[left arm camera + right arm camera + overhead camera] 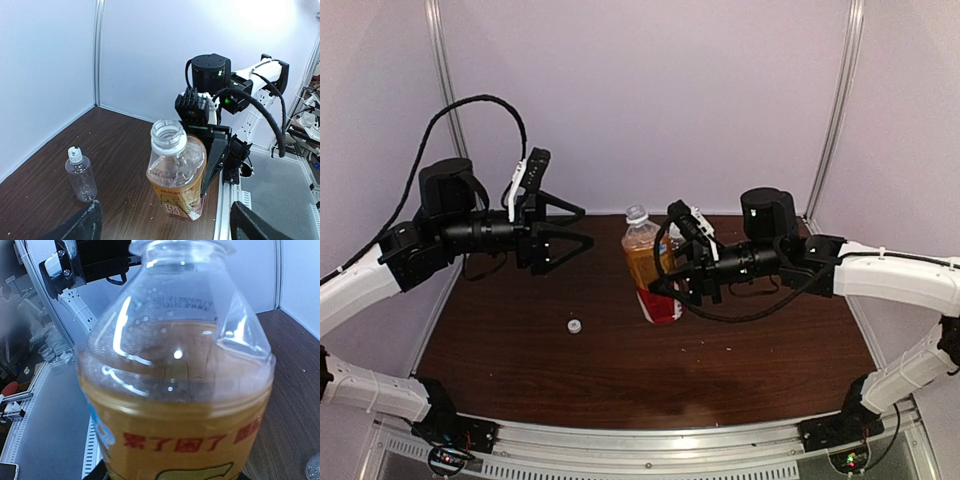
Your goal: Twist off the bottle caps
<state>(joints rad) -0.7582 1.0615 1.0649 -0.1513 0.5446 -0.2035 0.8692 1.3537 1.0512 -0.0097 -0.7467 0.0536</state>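
Note:
The amber bottle (652, 268) with a red label is tilted in my right gripper (674, 270), which is shut on its body. Its neck (169, 136) is open, with no cap on it. It fills the right wrist view (175, 405). A small whitish cap (574, 325) lies loose on the table to the bottle's front left. The clear bottle (80, 175) stands upright with its whitish cap (75, 154) on; it shows only partly in the top view, behind the amber bottle and my right gripper. My left gripper (585, 228) is open and empty, in the air left of the amber bottle, its fingers (80, 225) wide apart.
The dark wood table (740, 350) has white walls at the back and sides. A metal rail (650, 445) runs along the near edge. The right arm's cable (740, 310) hangs low beside the amber bottle.

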